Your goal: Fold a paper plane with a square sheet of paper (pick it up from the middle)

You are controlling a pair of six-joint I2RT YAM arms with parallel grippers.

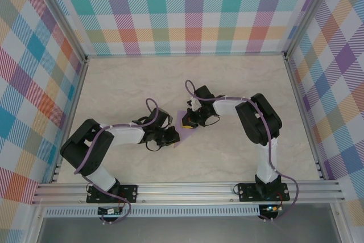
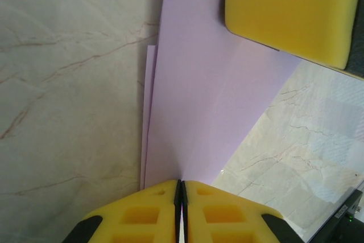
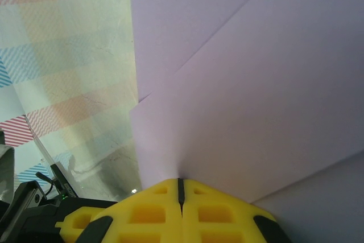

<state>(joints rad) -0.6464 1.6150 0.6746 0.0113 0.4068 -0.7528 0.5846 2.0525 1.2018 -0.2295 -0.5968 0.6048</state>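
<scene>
Thin, limp and easily creased, the partly folded lavender paper [image 1: 185,133] is held mid-counter [image 1: 125,89] between the arms, left fingers [image 2: 145,214] still slightly open at an edge and right fingers [image 3: 213,214] clamped together on an edge, a sensible pinch beside the folds.

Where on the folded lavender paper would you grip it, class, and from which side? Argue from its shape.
Pinch an edge, closing across the layers, and come in along the sheet's plane from opposite sides. The lavender paper is thin and layered by folds, so only an edge can be pinched. The left tool is still slightly open at an edge and the right tool is shut on an edge this way.
</scene>
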